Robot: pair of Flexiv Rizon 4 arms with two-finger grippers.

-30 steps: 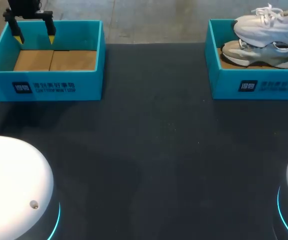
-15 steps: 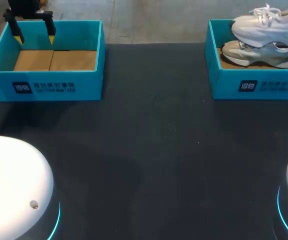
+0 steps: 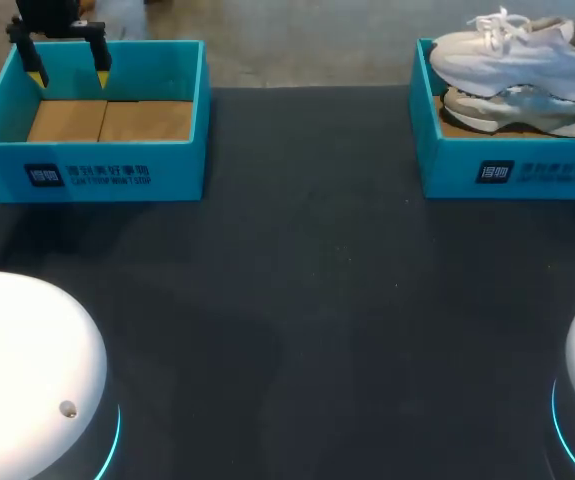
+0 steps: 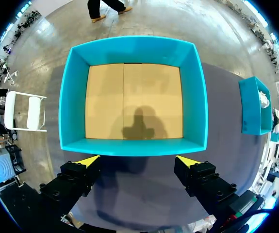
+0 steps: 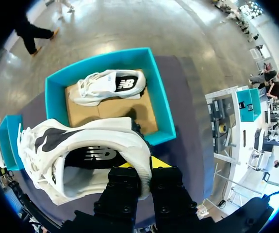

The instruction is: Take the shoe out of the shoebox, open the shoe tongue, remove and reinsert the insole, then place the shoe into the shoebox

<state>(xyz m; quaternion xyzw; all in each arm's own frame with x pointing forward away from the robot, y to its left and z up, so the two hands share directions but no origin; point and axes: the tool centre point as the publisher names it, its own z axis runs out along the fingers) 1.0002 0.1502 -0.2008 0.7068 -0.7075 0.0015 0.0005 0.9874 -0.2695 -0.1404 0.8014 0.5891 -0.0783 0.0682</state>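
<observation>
Head view: a white shoe (image 3: 512, 55) hangs just above the right shoebox (image 3: 512, 172), with a second shoe (image 3: 512, 110) inside and black print on its front. Well apart from that box, the left gripper (image 3: 64, 62) hovers over the left shoebox (image 3: 87, 172). Left wrist view: its fingers are spread wide, holding nothing. Right wrist view – unseen from the head view – the right gripper (image 5: 141, 167) is clamped on the raised shoe's heel collar

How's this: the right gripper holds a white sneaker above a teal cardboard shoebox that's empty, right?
Not empty: the right wrist view shows a second white sneaker lying in the teal cardboard shoebox. The right gripper does hold a white sneaker above it.
</observation>
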